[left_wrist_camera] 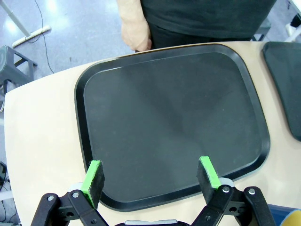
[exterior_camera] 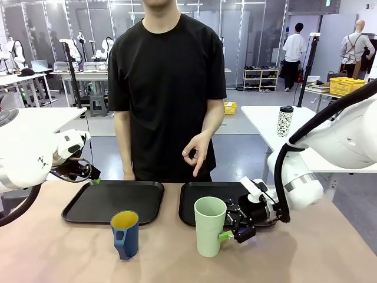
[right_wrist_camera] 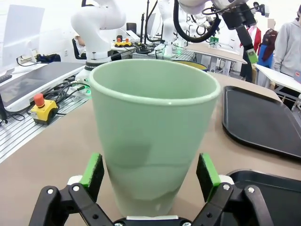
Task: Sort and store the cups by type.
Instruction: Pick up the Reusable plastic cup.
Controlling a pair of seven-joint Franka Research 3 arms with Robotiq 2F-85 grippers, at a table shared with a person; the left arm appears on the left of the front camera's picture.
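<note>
Finding the mug [exterior_camera: 125, 234] nearest, standing upright on the bare desk [exterior_camera: 53, 253] just in front of the left tray [exterior_camera: 100, 203], with its handle turned toward the camera (yellow inside showing). Spotting the tumbler [exterior_camera: 210, 226] to its right, also upright on the desk, just before the near edge of the right tray [exterior_camera: 194, 200] and apart from the mug. Straddling the tumbler's lower half with the right tool [right_wrist_camera: 149, 162], lying low and level over the desk, with green pads [right_wrist_camera: 92, 173] one on each side and a thin gap showing at each (so spread around it, not squeezing). Holding the left tool [left_wrist_camera: 149, 165] wide apart above the left tray, its pads hanging over the tray's rim. Noting a person [exterior_camera: 168, 88] standing at the far side of the desk, one hand [exterior_camera: 197, 154] raised with fingers curled, the other [left_wrist_camera: 135, 33] hanging down by the desk's far edge, just beyond the left tray.
</note>
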